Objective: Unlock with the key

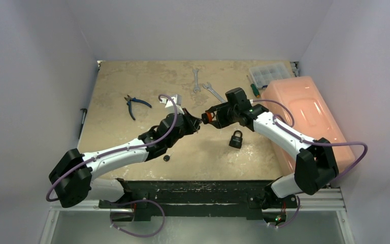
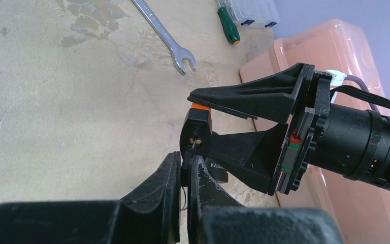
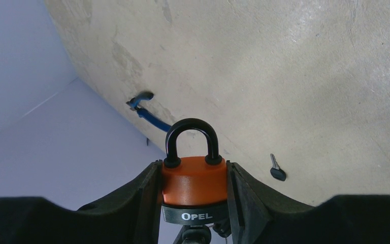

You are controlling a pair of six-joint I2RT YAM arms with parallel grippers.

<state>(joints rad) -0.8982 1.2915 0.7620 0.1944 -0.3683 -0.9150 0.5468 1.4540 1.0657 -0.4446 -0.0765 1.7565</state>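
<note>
My right gripper [image 3: 195, 175] is shut on an orange padlock [image 3: 194, 180] with a black base marked OPEL and a black shackle seated in the body. In the top view the right gripper [image 1: 214, 117] holds the padlock [image 1: 207, 116] above the table's middle. My left gripper [image 2: 187, 163] is shut on a black-headed key [image 2: 186, 170], its blade at the keyhole in the padlock's base [image 2: 196, 133]. The left gripper [image 1: 195, 123] meets the padlock from the left.
A second black padlock [image 1: 236, 139] and a loose black-headed key [image 3: 276, 170] lie on the table. Blue pliers [image 1: 134, 104] lie behind and left, two wrenches [image 1: 205, 85] behind in the middle; a green screwdriver [image 1: 254, 88], a clear parts box [image 1: 270, 73] and an orange bin [image 1: 307, 117] sit behind and right.
</note>
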